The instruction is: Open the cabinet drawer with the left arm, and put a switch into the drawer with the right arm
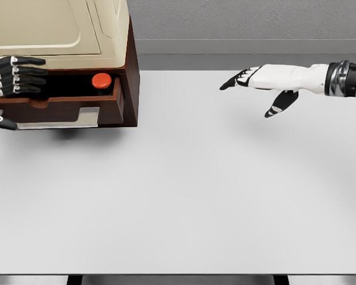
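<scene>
Two white arms reach over a white table [184, 196], nothing lying between them. At the far left, a brown cabinet [132, 71] has its drawer [71, 108] pulled open, with a red-buttoned switch [101, 81] inside at its right end. The left hand [15, 76] rests at the drawer, fingers extended and holding nothing; the right hand [258, 83] hovers well apart at the far right, fingers spread, empty.

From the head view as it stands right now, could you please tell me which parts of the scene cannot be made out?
- Switch: only its red top shows; the drawer front hides its base.
- Drawer interior: mostly hidden by the left hand and shadow under the cabinet top.
- Left arm: cut off by the picture's left edge.
- Cabinet: top and left side cropped by the frame.
- Right hand: open, palm hidden.
</scene>
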You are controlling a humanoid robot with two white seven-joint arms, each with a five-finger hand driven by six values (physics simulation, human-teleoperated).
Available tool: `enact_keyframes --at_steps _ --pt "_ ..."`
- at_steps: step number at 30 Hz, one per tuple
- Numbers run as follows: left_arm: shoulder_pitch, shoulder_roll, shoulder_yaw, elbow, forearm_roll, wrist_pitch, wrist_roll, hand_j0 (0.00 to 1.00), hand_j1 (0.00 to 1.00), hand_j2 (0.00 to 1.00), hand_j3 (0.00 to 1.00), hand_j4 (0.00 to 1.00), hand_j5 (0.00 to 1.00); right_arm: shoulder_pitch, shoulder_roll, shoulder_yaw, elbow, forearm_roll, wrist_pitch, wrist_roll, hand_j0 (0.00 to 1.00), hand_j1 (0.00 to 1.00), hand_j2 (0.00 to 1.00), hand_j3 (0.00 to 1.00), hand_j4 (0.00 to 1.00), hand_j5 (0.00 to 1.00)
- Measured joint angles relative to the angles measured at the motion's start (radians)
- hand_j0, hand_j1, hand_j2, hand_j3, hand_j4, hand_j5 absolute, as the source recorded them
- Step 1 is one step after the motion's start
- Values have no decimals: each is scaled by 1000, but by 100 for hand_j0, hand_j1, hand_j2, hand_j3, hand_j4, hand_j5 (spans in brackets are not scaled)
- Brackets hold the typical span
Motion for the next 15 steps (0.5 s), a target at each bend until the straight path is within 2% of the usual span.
enact_keyframes --at_steps 2,3,4,6,9,15 --pt "-3 8 2 0 29 0 0 100 100 100 100 100 100 0 1 -1 0 0 0 0 100 100 100 100 100 100" --pt "-30 0 2 0 33 0 0 100 100 100 100 100 100 2 2 -1 0 0 0 0 100 100 100 100 100 100" --pt "-63 -28 4 0 41 0 0 100 100 100 100 100 100 2 2 -1 0 0 0 0 100 100 100 100 100 100" --pt "-86 -107 2 0 44 0 0 100 100 100 100 100 100 2 1 -1 0 0 0 0 100 100 100 100 100 100" --pt "-83 -196 -2 0 45 0 0 100 100 100 100 100 100 2 1 -1 0 0 0 0 100 100 100 100 100 100" --pt "-78 -281 -13 0 44 1 0 100 100 100 100 100 100 6 3 -1 0 0 0 0 100 100 100 100 100 100"
